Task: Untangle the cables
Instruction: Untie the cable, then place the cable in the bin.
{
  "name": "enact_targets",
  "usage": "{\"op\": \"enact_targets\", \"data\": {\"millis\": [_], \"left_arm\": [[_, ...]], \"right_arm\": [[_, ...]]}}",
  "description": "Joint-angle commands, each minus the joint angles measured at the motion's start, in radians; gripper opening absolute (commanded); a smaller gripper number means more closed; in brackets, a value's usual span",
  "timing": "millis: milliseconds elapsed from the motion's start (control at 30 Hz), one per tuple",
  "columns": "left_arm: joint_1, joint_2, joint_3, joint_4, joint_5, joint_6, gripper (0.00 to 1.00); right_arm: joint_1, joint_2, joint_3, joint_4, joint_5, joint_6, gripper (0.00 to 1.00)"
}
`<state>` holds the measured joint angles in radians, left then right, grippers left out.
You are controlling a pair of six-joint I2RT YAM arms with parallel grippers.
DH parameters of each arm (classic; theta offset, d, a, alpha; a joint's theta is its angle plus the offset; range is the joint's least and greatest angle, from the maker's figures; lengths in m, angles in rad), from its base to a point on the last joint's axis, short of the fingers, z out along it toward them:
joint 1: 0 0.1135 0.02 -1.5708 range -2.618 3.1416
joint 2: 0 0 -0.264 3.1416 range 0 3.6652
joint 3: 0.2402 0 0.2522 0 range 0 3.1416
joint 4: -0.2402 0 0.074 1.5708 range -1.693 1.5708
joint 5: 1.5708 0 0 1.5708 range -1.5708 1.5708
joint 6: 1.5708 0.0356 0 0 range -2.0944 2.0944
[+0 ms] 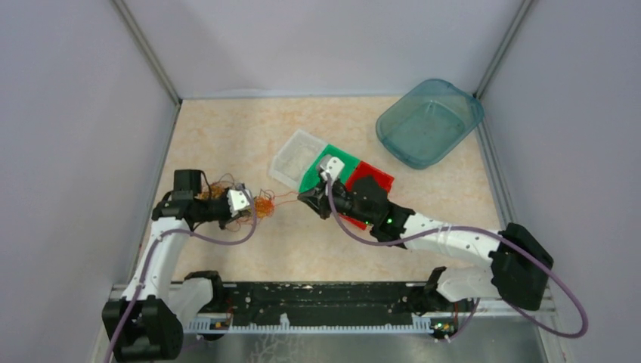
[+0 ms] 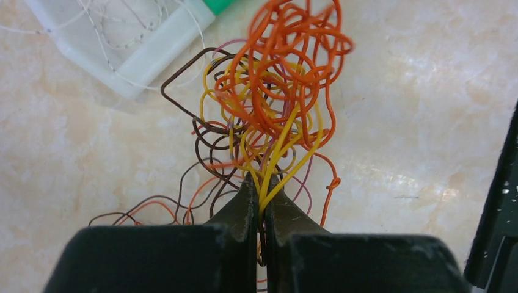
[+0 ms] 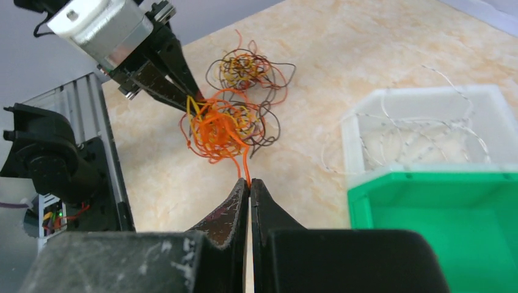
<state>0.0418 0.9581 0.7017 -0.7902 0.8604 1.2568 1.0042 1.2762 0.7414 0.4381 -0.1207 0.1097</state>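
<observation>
Cables (image 2: pixel 275 79) hang as one loose knot above the surface (image 2: pixel 415 122), left of centre, strung btwn the two pincers. Orange loops bunch on top, yellow runs through the middle, brown and a few pinkish strands trail out the near side. Left pincer (image 2: pixel 259 183) is clamped on a bundle of yellow strands at the knot's edge. It may have caught a stray pink or orange one too, can't tell. Right pincer (image 3: pixel 249 182) is closed on two orange strands that lead into the knot and look near taut. A second clump (image 3: pixel 245 68), mostly brown w/ yellow, lies on the surface just behind the first. Brown loops seem to link the two, but can't confirm. Clear tray (image 3: pixel 360 140) and green bin (image 3: pixel 427 213) sit side by side, well apart from the knot.

Handling, as a judgement:
- **Feel:** v. light, thin, limp but springy. Loops keep their curl, so they prob snag on each other rather than slide free.
- **Weight:** almost none, so the whole knot will drag w/ any pull unless the other end is anchored.
- **Grip:** prob slick enough to slip from flat fingertips when only one strand is pinched.
- **Best hold:** a single-colour strand where it exits the mass, not the dense middle.
- **Pull:** go slow, since a hard tug likely tightens the snarl.
</observation>
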Motion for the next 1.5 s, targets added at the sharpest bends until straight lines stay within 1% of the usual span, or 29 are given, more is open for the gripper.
{"op": "enact_targets", "data": {"millis": [0, 133, 233, 367, 433, 533, 667, 733, 867, 933, 1033, 1200, 1300, 1467], "left_arm": [[-0.001, -0.010, -0.046, 0.089, -0.143, 0.000, 0.00], [-0.002, -0.017, -0.076, 0.148, -0.191, -0.023, 0.00], [-0.001, -0.003, -0.106, 0.217, -0.288, -0.049, 0.00], [0.000, 0.044, -0.138, 0.328, -0.472, -0.103, 0.00], [0.000, 0.074, -0.140, 0.355, -0.530, -0.122, 0.00], [0.000, 0.093, -0.146, 0.395, -0.577, -0.138, 0.00], [0.001, 0.105, -0.169, 0.460, -0.644, -0.140, 0.00], [0.001, 0.110, -0.177, 0.480, -0.673, -0.137, 0.00], [0.001, 0.113, -0.197, 0.518, -0.716, -0.115, 0.00], [0.001, 0.113, -0.200, 0.519, -0.715, -0.115, 0.00], [0.001, 0.110, -0.188, 0.501, -0.682, -0.134, 0.00], [0.002, 0.084, -0.101, 0.398, -0.520, -0.228, 0.00], [0.002, 0.069, -0.044, 0.347, -0.417, -0.274, 0.00], [0.002, 0.062, 0.046, 0.282, -0.324, -0.346, 0.00]], "right_arm": [[-0.046, -0.139, -0.060, 0.030, 0.051, 0.060, 0.00], [-0.061, -0.216, -0.093, -0.017, 0.078, 0.064, 0.00], [-0.091, -0.294, -0.099, -0.073, 0.102, 0.066, 0.00], [-0.202, -0.418, -0.084, -0.140, 0.063, 0.106, 0.00], [-0.253, -0.462, -0.055, -0.192, 0.047, 0.104, 0.00], [-0.304, -0.502, -0.008, -0.278, 0.055, 0.067, 0.00], [-0.372, -0.532, 0.040, -0.372, 0.119, 0.015, 0.00], [-0.430, -0.546, 0.056, -0.394, 0.139, 0.007, 0.00], [-0.589, -0.559, 0.109, -0.415, 0.130, 0.024, 0.00], [-0.658, -0.557, 0.137, -0.414, 0.134, 0.043, 0.00], [-0.678, -0.544, 0.181, -0.404, 0.161, 0.039, 0.00], [-0.679, -0.506, 0.191, -0.377, 0.022, 0.090, 0.00], [-0.679, -0.489, 0.148, -0.370, -0.033, 0.111, 0.00], [-0.679, -0.447, 0.084, -0.359, -0.108, 0.140, 0.00]]}}
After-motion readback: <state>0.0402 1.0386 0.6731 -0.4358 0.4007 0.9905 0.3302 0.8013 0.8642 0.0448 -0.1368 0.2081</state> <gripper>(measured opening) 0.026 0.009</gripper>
